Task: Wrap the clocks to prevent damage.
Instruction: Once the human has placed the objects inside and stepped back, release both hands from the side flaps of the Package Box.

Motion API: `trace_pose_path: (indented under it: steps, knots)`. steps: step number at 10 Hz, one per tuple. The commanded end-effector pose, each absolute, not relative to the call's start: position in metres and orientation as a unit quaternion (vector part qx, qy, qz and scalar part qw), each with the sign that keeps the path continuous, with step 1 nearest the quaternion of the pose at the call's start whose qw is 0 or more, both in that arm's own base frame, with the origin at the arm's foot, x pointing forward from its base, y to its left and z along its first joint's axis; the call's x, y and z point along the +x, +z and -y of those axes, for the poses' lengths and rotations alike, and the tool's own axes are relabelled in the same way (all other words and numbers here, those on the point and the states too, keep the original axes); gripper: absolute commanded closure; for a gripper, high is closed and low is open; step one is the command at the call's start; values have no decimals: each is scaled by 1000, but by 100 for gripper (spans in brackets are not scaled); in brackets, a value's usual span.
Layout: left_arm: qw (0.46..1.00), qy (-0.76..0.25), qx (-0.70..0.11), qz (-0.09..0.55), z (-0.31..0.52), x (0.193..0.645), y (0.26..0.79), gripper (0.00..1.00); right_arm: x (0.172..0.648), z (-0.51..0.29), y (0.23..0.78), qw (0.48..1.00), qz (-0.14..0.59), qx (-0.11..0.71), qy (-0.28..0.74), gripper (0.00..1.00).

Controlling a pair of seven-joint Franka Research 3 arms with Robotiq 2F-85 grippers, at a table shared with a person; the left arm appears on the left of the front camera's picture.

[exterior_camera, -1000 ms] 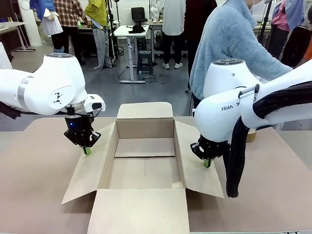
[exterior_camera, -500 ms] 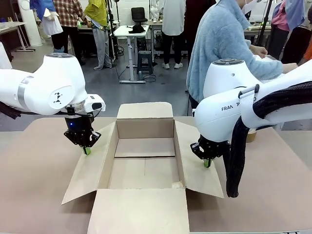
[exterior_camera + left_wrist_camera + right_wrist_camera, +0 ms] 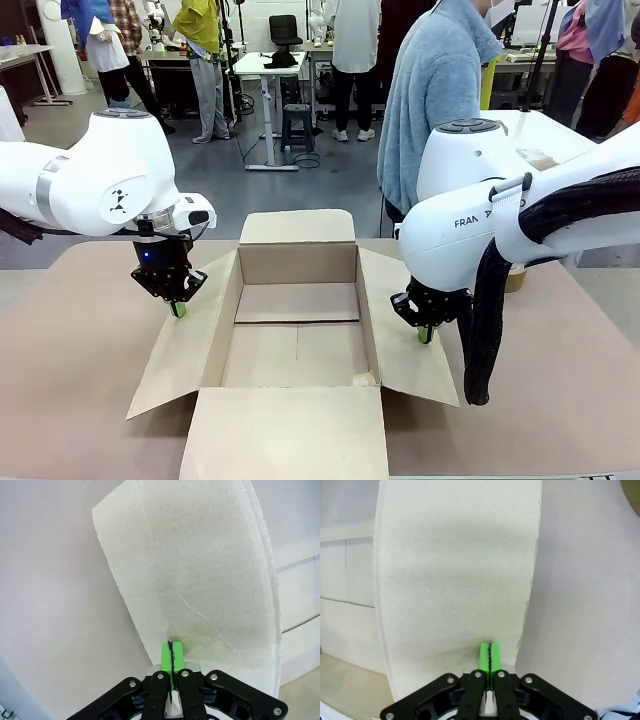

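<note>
Left end effector: green pads pressed flat together, nothing between them. It points straight down with its tip at the far part of the box's left flap. It looks to be touching the cardboard, but contact can't be confirmed.

Right end effector: same state, pads fully closed on each other and holding nothing. Its tip is down on or just over the right flap, about midway along it.

Box: open cardboard, mid-surface between the two arms, all four flaps splayed outward. Near flap lies flat toward the camera and far flap stands up behind. The left and right flaps slope down and outward under the two tips. The floor shows bare cardboard with a centre seam.

Surface: brown-pink, and it shows beside the flaps in both wrist views.

Tape roll: tan, on the right side behind the right arm and mostly hidden by it. It sits well apart from the box.

Person: light blue fleece, standing at the far right edge of the surface with the back turned this way.

Can't tell where the clocks are.
</note>
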State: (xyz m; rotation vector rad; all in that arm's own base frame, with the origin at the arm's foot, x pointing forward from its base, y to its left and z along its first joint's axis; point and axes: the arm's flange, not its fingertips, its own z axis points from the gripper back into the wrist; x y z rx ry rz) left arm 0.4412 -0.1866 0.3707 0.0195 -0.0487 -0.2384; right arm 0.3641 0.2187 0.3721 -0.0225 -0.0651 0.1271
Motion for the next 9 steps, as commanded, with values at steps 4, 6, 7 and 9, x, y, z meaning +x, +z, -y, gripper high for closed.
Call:
trace_pose_path:
  steps: [4,6,7,9]
  knots:
    - [992,-120,16,22,186,440,369,100,363,-218,370,997,31,-16,62,99]
    - [992,-120,16,22,186,440,369,100,363,-218,370,997,31,-16,62,99]
    - [992,-120,16,22,186,440,369,100,363,-218,370,997,31,-16,62,99]
    - [992,-120,16,22,186,440,369,100,363,-218,370,997,31,-16,62,99]
